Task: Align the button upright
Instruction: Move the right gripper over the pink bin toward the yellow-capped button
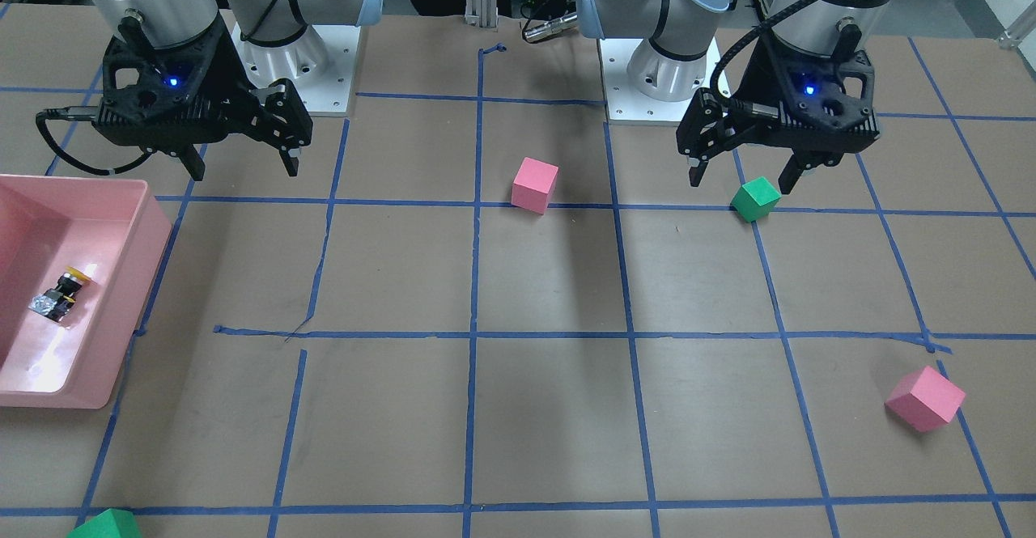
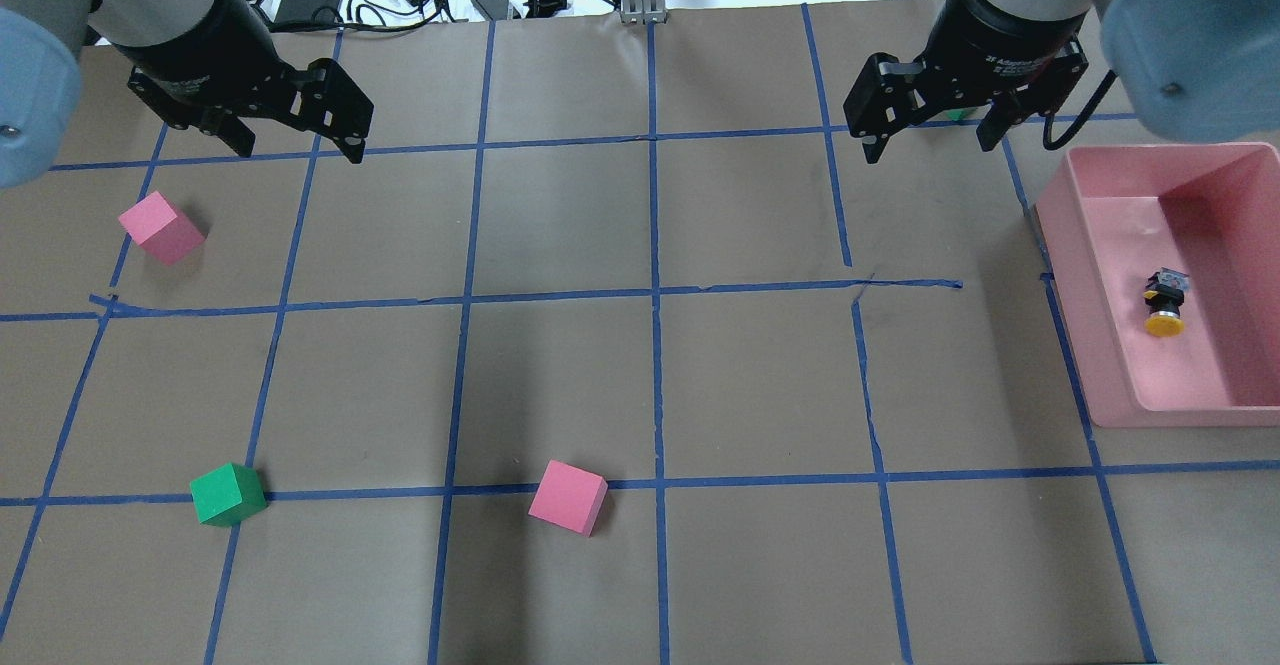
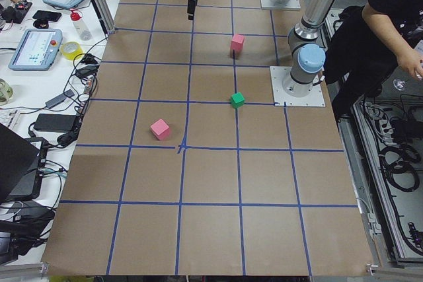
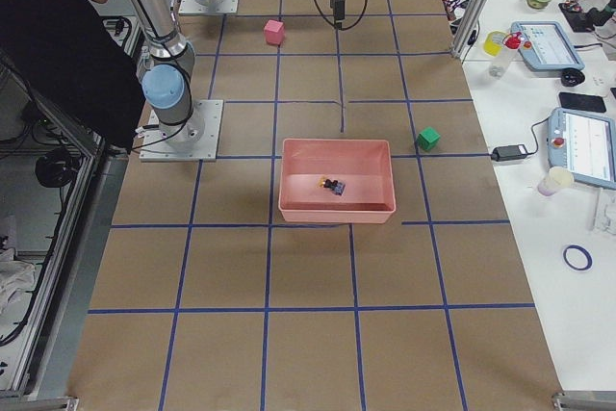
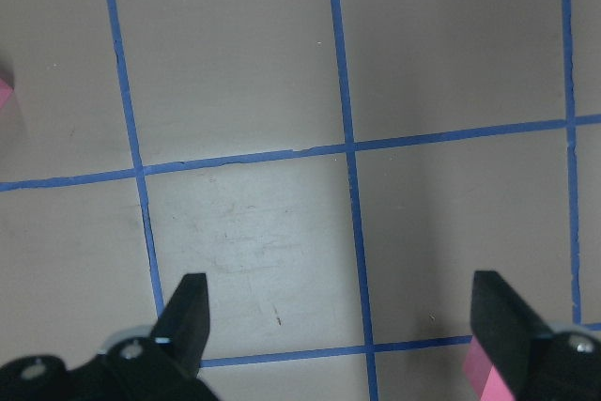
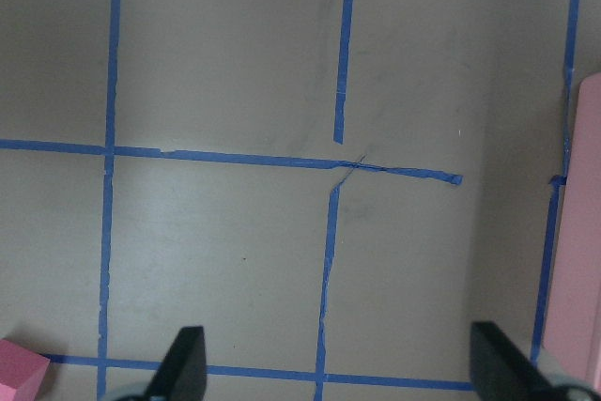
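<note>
1. The brown paper-covered desk (image 2: 560, 385), gridded with blue tape, carries a shallow pink plastic tray (image 2: 1085, 295) to the right of the right end effector (image 2: 930, 140)
2. The small push-button with yellow mushroom cap, black body and silvery terminal base (image 2: 1164, 303) lies on its side on the tray floor, cap toward the robot, clear of the walls
3. The right end effector and the left end effector (image 2: 300, 145) both hang with fingers spread wide, holding nothing
4. The reach looks not yet begun; the right end effector should travel right, turn so its fingers close across the black body rather than the rounded cap, and descend clear of the tray walls
5. Once lifted, tip it cap-up, seat the terminal base flat and release gently, since it could topple
</note>
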